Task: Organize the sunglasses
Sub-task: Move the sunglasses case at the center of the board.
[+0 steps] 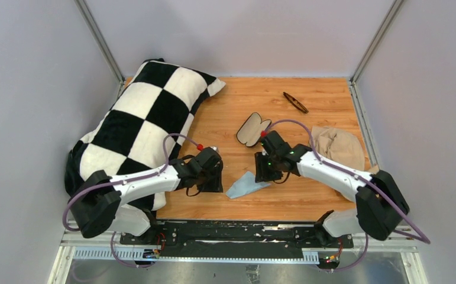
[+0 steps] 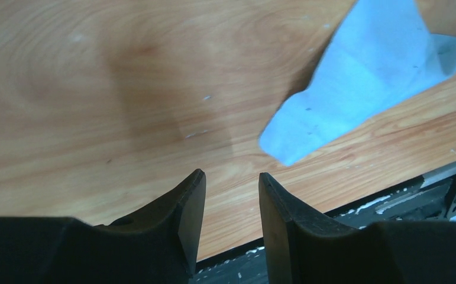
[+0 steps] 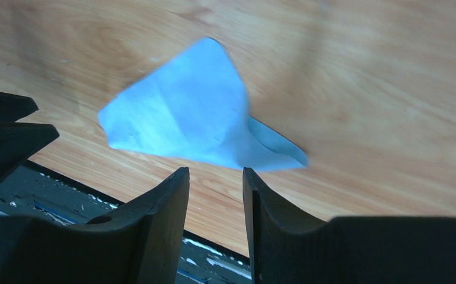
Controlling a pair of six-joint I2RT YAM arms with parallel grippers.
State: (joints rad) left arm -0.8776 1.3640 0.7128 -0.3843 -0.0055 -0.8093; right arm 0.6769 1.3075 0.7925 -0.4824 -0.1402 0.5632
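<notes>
Sunglasses [image 1: 295, 102]: in the top view you'll find them folded at the far right of the bench. They are slim, with a thin dark frame and brownish lenses, lie at a slant, and are well apart from both claws.
Bench [image 1: 308, 195]: smooth board with a warm orange wood grain.
Case [image 1: 253, 129]: black oblong hard shell, lying open with its pale beige lining up, near the middle and just beyond the right claw.
Cloth [image 1: 246, 186]: thin light blue fabric in a rough triangle, flat on the bench between the two claws.
Pillow [image 1: 148, 112]: plush, with big black-and-white checks, filling the left side.
Beige fabric [image 1: 338, 147]: soft crumpled heap at the right edge; you cannot tell what it is.
Left claw [image 1: 212, 177]: black, pointing down just left of the cloth.
Right claw [image 1: 267, 173]: black, low over the bench just right of the cloth.
Left claw [image 2: 231, 177], left wrist view: two matte black wedge fingers, spread a little, with bare wood in the gap and pinching nothing.
Cloth [image 2: 361, 83], left wrist view: up and right of the tips and apart from them, with a few dark specks.
Right claw [image 3: 215, 171], right wrist view: matching black wedges, slightly spread, with nothing between them.
Cloth [image 3: 184, 118], right wrist view: just past the tips, one edge doubled over.
</notes>
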